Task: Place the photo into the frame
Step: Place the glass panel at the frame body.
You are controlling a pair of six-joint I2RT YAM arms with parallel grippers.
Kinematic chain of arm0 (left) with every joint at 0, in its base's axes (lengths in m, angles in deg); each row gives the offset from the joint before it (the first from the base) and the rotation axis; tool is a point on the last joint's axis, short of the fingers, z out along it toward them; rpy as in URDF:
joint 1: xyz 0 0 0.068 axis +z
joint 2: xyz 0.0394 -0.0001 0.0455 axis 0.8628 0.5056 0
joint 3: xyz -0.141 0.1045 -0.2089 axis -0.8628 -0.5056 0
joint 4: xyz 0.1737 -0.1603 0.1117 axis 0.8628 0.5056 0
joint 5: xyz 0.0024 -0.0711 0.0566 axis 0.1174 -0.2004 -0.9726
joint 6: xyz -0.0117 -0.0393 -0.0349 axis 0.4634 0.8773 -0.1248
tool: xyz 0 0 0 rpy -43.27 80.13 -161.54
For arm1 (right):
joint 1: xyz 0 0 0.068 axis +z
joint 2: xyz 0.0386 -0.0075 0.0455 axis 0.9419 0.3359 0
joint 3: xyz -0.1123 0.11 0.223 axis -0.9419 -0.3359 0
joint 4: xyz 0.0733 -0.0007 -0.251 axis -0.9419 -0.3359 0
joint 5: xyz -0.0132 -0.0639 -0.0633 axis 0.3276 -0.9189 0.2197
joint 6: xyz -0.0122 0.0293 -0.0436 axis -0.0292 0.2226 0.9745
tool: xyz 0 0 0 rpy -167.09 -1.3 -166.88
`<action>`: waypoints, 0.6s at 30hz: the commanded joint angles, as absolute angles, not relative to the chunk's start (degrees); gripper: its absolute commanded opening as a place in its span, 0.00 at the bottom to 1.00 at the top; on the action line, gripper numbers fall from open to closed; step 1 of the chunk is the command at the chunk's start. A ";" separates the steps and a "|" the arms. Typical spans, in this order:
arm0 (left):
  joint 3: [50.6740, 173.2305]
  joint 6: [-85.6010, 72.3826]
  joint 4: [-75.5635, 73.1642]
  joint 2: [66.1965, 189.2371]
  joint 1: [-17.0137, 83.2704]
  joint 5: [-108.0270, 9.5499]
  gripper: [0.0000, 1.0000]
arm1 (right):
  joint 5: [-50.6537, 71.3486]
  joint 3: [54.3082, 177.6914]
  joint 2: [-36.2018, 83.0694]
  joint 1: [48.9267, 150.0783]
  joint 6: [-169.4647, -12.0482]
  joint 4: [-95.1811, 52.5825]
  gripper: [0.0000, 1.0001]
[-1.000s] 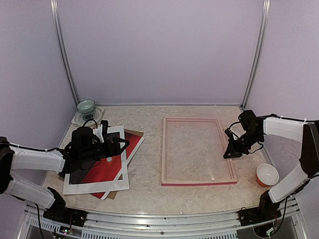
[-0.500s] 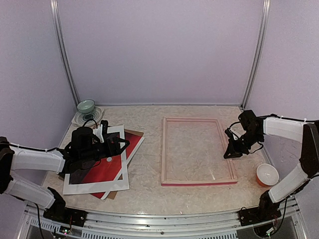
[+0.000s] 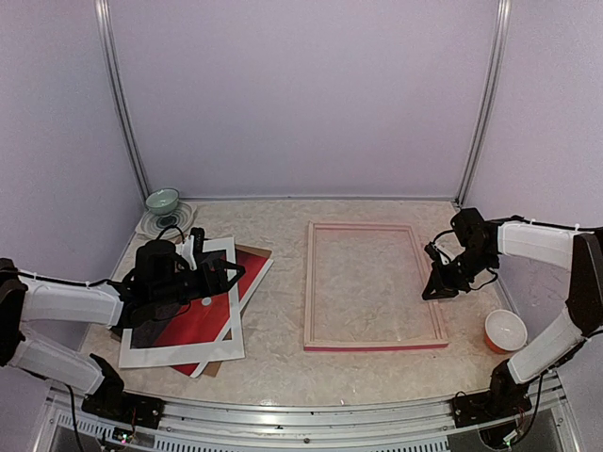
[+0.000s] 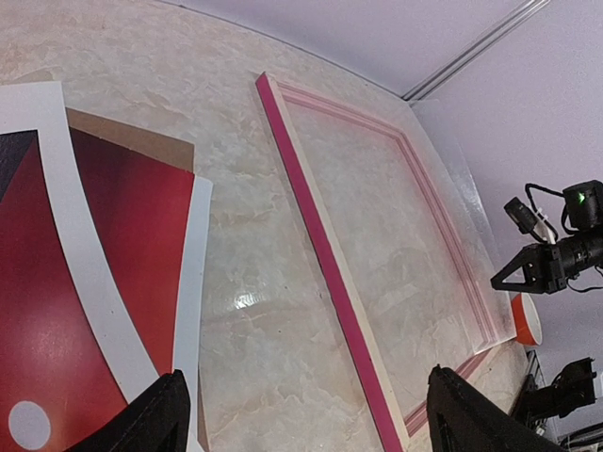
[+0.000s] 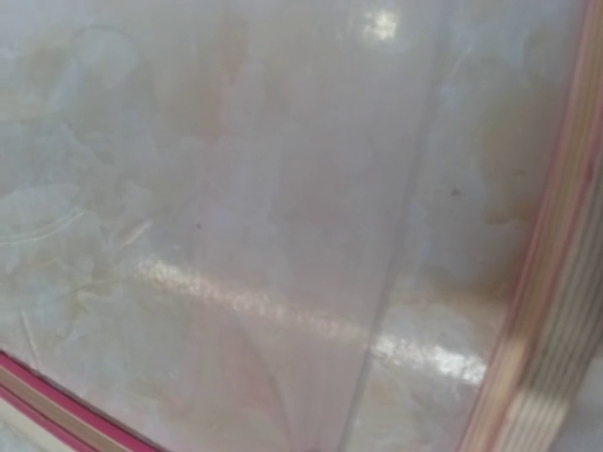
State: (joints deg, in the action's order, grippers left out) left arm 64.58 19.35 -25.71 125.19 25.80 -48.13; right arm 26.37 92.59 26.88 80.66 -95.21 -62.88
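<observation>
The photo [image 3: 200,320] is a red print lying at the left under a white mat board [image 3: 179,355], and part of it shows through the mat's window. In the left wrist view the photo [image 4: 127,254] has a white dot near its lower edge. My left gripper [image 3: 220,275] hovers over this stack, open and holding nothing. The frame [image 3: 309,282] lies flat at centre right, its pink edge [image 4: 320,245] towards the stack. My right gripper [image 3: 435,293] is shut, its tip down beside the frame's right rail [image 5: 551,311]. Its fingers are out of the right wrist view.
A brown backing board [image 3: 252,256] sticks out from under the mat. A green bowl [image 3: 162,201] sits on a plate at the back left. An orange cup [image 3: 505,330] stands right of the frame. A clear pane [image 5: 236,235] sits raised over the frame, sticking out past its right rail.
</observation>
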 commanded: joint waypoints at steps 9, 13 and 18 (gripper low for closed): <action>64.37 19.99 -28.01 126.03 25.88 -46.67 0.86 | 28.22 93.17 27.16 79.96 -94.14 -62.67 0.05; 64.31 20.30 -28.01 125.97 25.75 -46.71 0.86 | 30.89 95.23 27.19 79.87 -94.55 -63.87 0.03; 64.29 20.69 -28.59 126.29 25.53 -46.71 0.86 | 31.29 97.60 26.41 79.87 -94.42 -66.06 0.03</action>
